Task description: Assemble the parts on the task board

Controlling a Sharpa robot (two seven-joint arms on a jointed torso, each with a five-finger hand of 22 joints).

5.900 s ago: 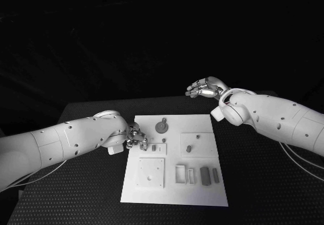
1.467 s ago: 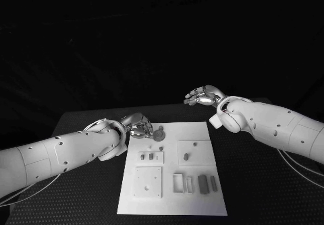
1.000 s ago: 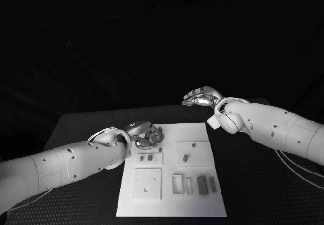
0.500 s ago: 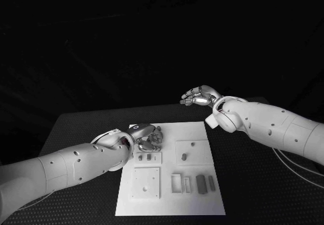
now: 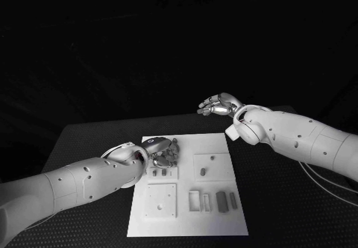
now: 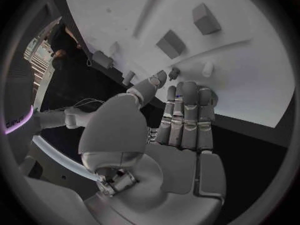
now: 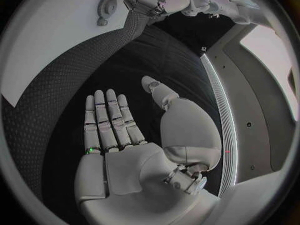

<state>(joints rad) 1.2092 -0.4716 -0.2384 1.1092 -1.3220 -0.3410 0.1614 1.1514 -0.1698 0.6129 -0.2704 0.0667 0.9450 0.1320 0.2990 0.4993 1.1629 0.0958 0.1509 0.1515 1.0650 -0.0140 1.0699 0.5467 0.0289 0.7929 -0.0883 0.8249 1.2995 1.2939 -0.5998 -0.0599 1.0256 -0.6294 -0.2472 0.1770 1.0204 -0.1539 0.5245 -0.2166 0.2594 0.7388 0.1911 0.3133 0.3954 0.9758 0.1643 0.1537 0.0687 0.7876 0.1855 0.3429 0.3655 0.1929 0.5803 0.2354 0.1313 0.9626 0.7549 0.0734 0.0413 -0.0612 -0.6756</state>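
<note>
The white task board point(image 5: 187, 225) lies in the middle of the black table. My left hand point(image 5: 165, 153) hovers low over the board's far left corner, fingers straight and close together with nothing in them point(image 6: 184, 120). In the right wrist view a round toothed part point(image 7: 107, 6) lies flat on the board point(image 7: 50, 40) right beside that hand point(image 7: 156, 2). Two small grey parts point(image 5: 154, 173) stand just in front of the left hand. My right hand point(image 5: 216, 105) is raised beyond the table's far edge, palm flat and empty point(image 7: 115, 125).
A square raised plate point(image 5: 160, 199) sits at the board's near left, and a small frame point(image 5: 194, 199) and grey bars point(image 5: 221, 200) at its near right. A block with two pegs point(image 5: 203, 170) is at the middle right. Black table point(image 5: 89, 134) surrounds the board.
My left hand has moved from the board's left edge in over its far left corner and now covers the round part in the head view. The right hand has stayed raised.
</note>
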